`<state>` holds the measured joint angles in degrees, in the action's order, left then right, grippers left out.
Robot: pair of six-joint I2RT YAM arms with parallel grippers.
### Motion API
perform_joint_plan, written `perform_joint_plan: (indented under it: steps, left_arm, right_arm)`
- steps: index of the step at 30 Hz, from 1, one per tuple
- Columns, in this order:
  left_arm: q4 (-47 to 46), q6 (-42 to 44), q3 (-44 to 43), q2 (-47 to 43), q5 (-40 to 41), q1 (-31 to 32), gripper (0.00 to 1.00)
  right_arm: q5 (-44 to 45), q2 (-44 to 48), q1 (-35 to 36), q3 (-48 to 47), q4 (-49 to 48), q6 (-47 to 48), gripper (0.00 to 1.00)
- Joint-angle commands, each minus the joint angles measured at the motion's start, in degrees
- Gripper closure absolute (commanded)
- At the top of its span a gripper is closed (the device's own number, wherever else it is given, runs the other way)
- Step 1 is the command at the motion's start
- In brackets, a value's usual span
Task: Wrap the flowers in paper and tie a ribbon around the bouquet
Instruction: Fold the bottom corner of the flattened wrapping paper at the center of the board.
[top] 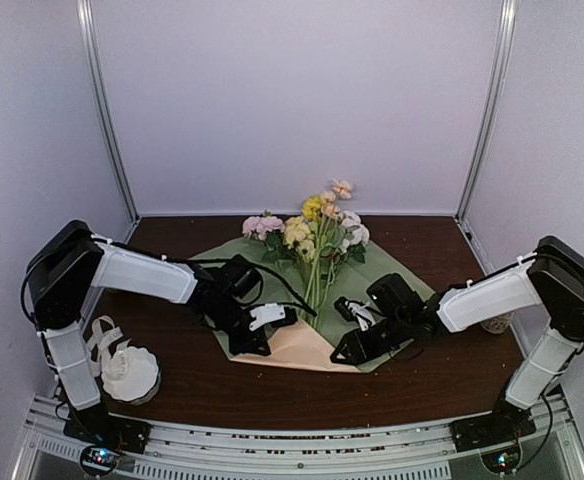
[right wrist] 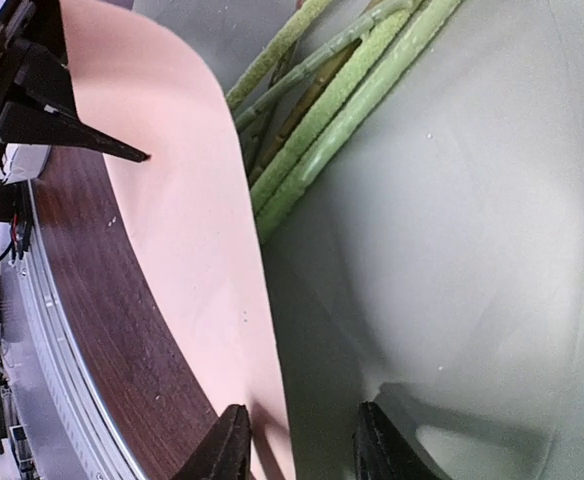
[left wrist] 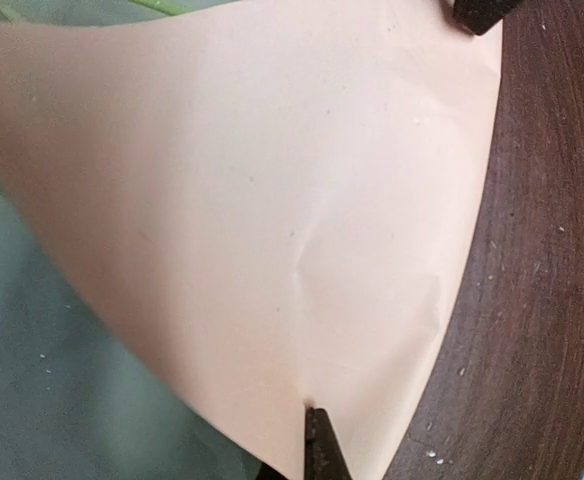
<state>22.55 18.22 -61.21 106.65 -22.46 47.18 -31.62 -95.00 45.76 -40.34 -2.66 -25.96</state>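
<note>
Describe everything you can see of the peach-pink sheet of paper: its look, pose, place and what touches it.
The peach-pink sheet is thin, matt, plain paper with faint creases. It lies partly over the pale green sheet near the table's front, beside the green stems. One side curls up, pinched by the shut left gripper. The open right gripper straddles another edge.

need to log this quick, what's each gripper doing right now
left gripper: jaws shut on the edge of the peach paper
right gripper: jaws open, gripping nothing
</note>
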Motion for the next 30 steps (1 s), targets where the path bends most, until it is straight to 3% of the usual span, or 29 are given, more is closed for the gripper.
perform_joint_plan:
  steps: [1,6,10,13,22,25,27,30]
  left_arm:
    - [2.1,-1.4,-1.3,1.2,0.3,-0.4,1.0]
    - [2.0,-1.4,-1.2,1.2,0.1,-0.4,1.0]
    - [2.4,-1.5,-1.2,1.0,0.1,-0.4,1.0]
    - [2.8,-1.6,-1.3,0.5,0.6,-0.5,1.0]
    - [3.6,-5.0,-1.2,-2.2,5.7,-1.2,1.0]
    - [4.1,-7.3,0.1,-3.2,9.0,-1.2,0.85]
    - [3.5,-8.8,2.0,-5.5,11.1,-1.2,0.65]
    - [0.6,-11.5,6.2,-12.8,14.0,-1.4,0.6]
  right_arm:
    - [-3.4,1.5,0.6,2.7,-3.0,-1.4,0.62]
    - [-4.0,1.3,2.4,1.2,-2.9,-0.7,0.62]
    - [-2.1,0.7,2.9,0.9,-0.9,-0.8,0.89]
    - [1.3,1.8,2.6,1.5,2.5,-0.5,1.0]
    - [1.8,0.6,2.0,1.4,4.9,-0.7,1.0]
    - [1.3,-0.4,1.8,0.8,5.2,-1.6,1.0]
    - [1.1,-0.7,1.7,0.8,5.4,-2.4,1.0]
    - [1.3,0.1,1.7,1.5,5.4,-4.1,1.0]
